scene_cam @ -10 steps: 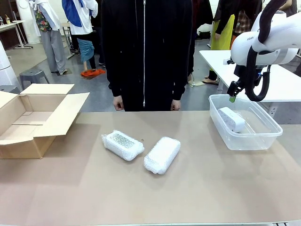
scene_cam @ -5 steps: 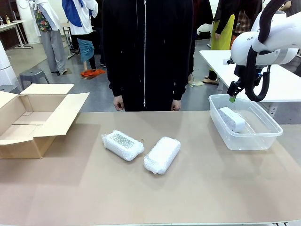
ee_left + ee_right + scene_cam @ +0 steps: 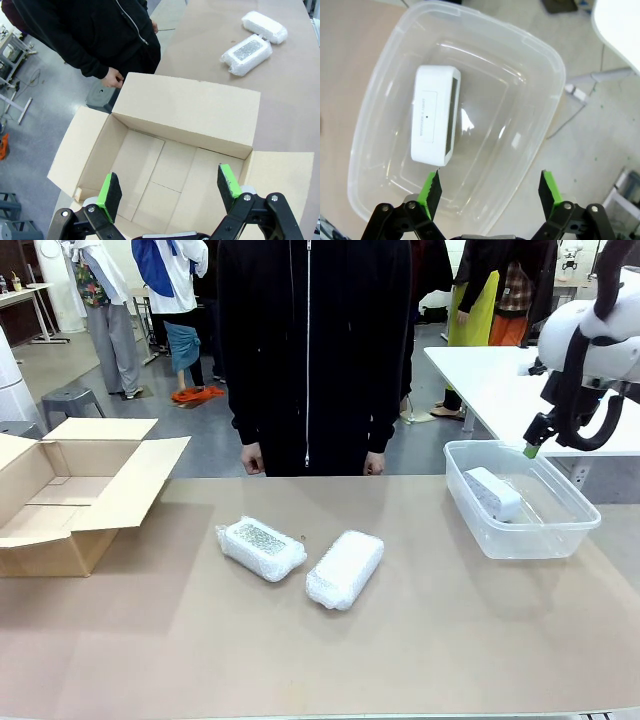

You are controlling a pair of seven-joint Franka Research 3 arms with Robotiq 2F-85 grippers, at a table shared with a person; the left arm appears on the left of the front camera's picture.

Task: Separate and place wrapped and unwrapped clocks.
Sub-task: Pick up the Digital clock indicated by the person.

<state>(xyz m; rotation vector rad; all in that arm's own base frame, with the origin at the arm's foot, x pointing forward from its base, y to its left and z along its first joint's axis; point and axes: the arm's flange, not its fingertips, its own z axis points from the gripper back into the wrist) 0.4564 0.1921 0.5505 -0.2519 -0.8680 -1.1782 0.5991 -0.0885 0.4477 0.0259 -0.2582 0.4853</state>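
A wrapped clock (image 3: 261, 548) and second wrapped clock (image 3: 345, 569) lay together, central on the counter (image 3: 150, 640); the bare white clock (image 3: 492, 493) lay in a right-edge tub (image 3: 530, 538).

Glossy clear plastic tub (image 3: 525, 540), matt cardboard box (image 3: 110, 488), bubble-wrapped clocks (image 3: 261, 548).
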